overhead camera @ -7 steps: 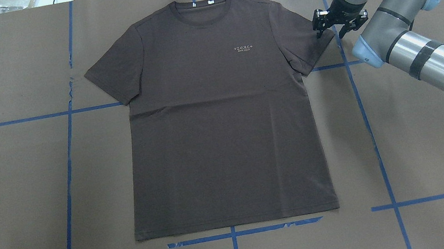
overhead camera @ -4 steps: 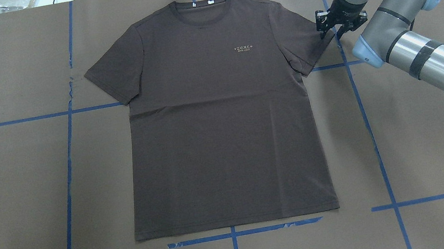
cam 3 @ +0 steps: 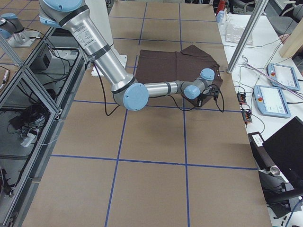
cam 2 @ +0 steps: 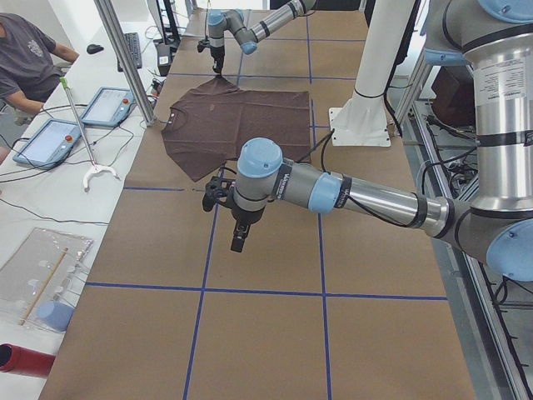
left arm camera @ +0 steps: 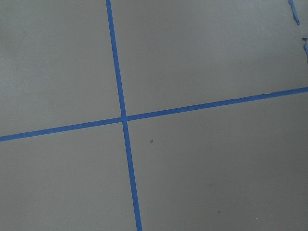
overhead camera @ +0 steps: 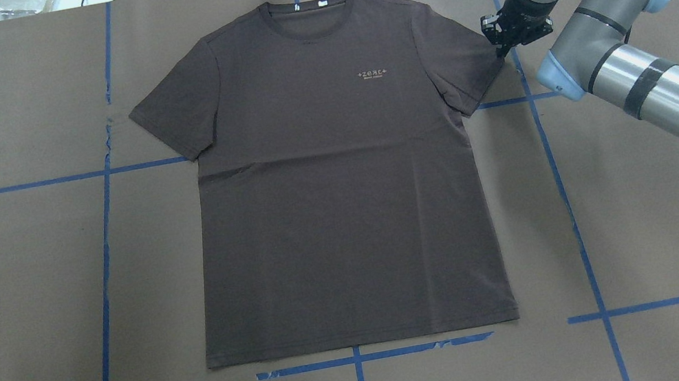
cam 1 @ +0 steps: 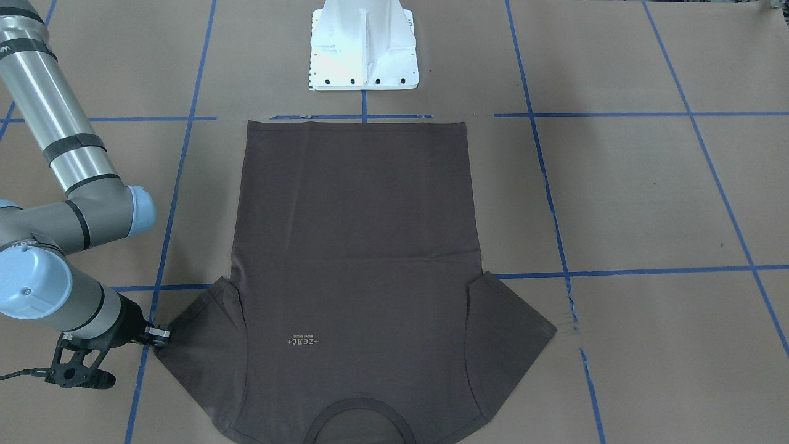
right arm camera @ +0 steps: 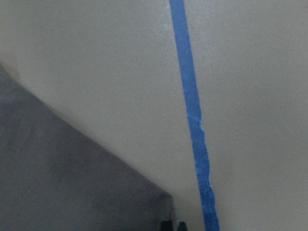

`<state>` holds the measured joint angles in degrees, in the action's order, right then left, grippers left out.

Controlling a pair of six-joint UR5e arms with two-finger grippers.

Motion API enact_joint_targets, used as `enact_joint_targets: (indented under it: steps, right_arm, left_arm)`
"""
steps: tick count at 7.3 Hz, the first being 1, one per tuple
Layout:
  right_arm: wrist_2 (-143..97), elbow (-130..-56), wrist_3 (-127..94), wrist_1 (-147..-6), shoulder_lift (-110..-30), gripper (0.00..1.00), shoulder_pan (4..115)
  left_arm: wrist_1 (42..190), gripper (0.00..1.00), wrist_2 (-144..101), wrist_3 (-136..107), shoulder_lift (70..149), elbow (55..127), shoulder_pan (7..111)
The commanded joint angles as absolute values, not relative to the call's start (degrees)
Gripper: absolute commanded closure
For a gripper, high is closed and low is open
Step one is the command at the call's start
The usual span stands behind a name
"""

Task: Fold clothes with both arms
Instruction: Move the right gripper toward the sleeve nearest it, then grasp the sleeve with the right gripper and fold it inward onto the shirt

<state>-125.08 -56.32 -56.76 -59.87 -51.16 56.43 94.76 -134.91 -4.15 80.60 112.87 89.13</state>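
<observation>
The dark grey-brown T-shirt (overhead camera: 338, 184) lies flat and face up on the brown paper, collar at the far edge; it also shows in the front-facing view (cam 1: 357, 246). My right gripper (overhead camera: 501, 47) is down at the tip of the shirt's right-hand sleeve, with its jaws drawn together on the sleeve corner (right arm camera: 144, 202). It meets that corner in the front-facing view (cam 1: 159, 336). My left gripper (cam 2: 239, 242) shows only in the exterior left view, hanging over bare paper short of the shirt. I cannot tell whether it is open or shut.
The white bolted pedestal (cam 1: 363, 49) stands at the near edge behind the shirt's hem. Blue tape lines (left arm camera: 122, 118) grid the paper. An operator (cam 2: 29, 58) and tablets (cam 2: 50, 137) are beyond the table's far side.
The right gripper's fingers were spread beside the sleeve tip; they have narrowed and closed on the corner. The wrist shifted slightly toward the shirt. The shirt has stayed flat.
</observation>
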Motion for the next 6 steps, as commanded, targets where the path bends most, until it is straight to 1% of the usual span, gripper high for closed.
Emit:
enact_joint_targets:
  steps: [1,2,4,6]
  right_arm:
    - [-125.2,-60.4,-57.2,-59.9,-50.7,1.00,56.4]
    - [-125.2,-60.9,-61.6,-59.8,-47.4,1.00,55.6]
    - [-118.5,-59.9,-68.3,-60.0,-42.6,1.00,50.1]
    - [-115.9,-54.0,-70.9,-59.9,-38.1,1.00,48.4]
  left_arm:
    - [94.8,0.00,-135.1,-4.2,80.6,112.9,89.2]
    - [94.8,0.00,-135.2,-4.2,80.6,113.0,89.2]
    - [94.8,0.00,-135.2,-4.2,80.6,112.9,89.2]
    - [94.8,0.00,-135.3,-4.2,80.6,112.9,89.2]
